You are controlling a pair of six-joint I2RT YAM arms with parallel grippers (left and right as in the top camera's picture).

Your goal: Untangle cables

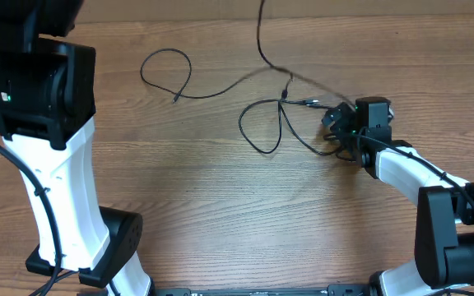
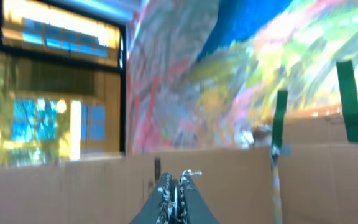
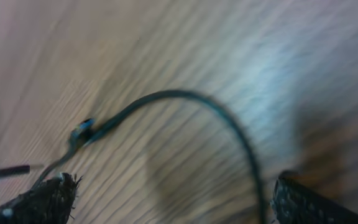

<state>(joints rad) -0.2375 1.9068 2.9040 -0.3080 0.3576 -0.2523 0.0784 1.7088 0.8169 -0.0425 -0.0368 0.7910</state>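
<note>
— On the brown wooden table (image 1: pixel 220 214), where do the thin black cables (image 1: pixel 262 123) lie?

— Toward twelve o'clock from the middle of the table, flat on the wood. One loop lies at about eleven o'clock and a second loop sits nearer the middle. One strand runs off the top edge at twelve o'clock. Small plug ends (image 1: pixel 289 89) show where the strands cross.

— And the right gripper (image 3: pixel 176 202)?

— It is low over the table, at three o'clock from the second loop. Its wrist view is blurred, but the two dark fingers (image 3: pixel 42 202) stand wide apart. A curve of cable lies on the wood between them, and they clamp nothing. The cable passes just beside one finger; I cannot tell if it touches.

— The left gripper (image 2: pixel 178 180)?

— It is lifted on the white and black left arm (image 1: pixel 56 164) at nine o'clock, well apart from the cables. Its fingers are pressed together with nothing between them. It faces a brown cardboard wall (image 2: pixel 73 186).
</note>
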